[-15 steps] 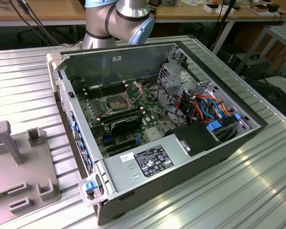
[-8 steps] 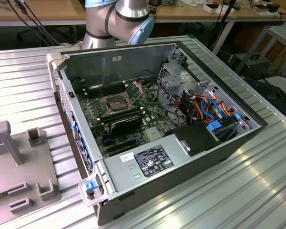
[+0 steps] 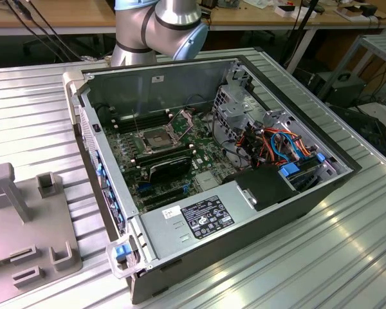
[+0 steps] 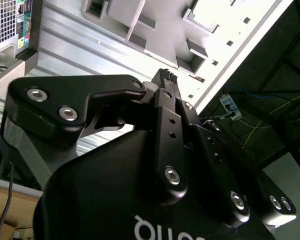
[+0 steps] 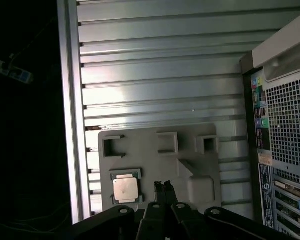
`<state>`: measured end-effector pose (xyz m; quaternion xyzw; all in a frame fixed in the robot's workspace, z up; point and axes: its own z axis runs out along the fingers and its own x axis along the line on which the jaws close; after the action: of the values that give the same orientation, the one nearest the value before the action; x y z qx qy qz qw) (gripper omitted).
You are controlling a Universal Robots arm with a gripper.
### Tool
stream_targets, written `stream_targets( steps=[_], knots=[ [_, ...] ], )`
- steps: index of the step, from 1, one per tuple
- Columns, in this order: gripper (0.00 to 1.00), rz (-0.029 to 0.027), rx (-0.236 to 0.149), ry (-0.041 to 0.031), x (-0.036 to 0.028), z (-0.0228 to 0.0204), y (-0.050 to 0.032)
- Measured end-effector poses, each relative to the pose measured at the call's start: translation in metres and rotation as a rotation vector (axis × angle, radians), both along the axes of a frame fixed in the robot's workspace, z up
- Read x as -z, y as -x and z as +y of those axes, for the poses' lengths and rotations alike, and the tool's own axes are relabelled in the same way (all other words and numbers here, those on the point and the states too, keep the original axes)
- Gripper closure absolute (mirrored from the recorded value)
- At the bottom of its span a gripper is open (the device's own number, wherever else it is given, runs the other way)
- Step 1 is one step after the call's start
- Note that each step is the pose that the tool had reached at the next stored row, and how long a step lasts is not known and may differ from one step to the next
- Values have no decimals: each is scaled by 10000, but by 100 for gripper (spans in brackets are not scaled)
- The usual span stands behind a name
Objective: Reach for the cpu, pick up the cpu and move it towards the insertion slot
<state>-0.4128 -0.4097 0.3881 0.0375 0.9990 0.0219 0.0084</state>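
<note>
Gripper (image 5: 162,186): hangs over the grey fixture plate (image 5: 155,165). In both wrist views the jaws are clenched tip to tip, with nothing between them (image 4: 166,75).

Cpu (image 5: 125,190): lies flat in a square recess of the fixture plate, pale metal face up, in the first wrist view. It sits in the part of the plate nearest the counter's outer edge. The jaw tips appear just beside it in that view but stand above the plate, with no contact on the chip. The cpu is not lifted.

Counter (image 5: 155,65): ribbed metal sheet carrying the plate and the computer case (image 5: 285,125). The plate lies between the counter's outer edge and the perforated rear wall of the case.

Exterior view: the case (image 3: 180,71) lies on its side, cover off, near the middle of the counter (image 3: 347,257). The motherboard (image 3: 180,161) is exposed. The insertion slot (image 3: 153,139) is on the board, a square silvery frame with a dark centre, and nothing is seated in it. The fixture plate (image 3: 45,232) lies beside the case at the exterior view's left, with a grey upright post (image 3: 6,187) on it. The arm (image 3: 157,26) stands at the counter's far edge, behind the case.
</note>
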Motion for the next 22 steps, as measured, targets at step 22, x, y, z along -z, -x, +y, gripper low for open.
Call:
stream_targets(
  steps=[22],
  knots=[
    [89, 27, -1, 0, 8, -72, 238]
  ],
)
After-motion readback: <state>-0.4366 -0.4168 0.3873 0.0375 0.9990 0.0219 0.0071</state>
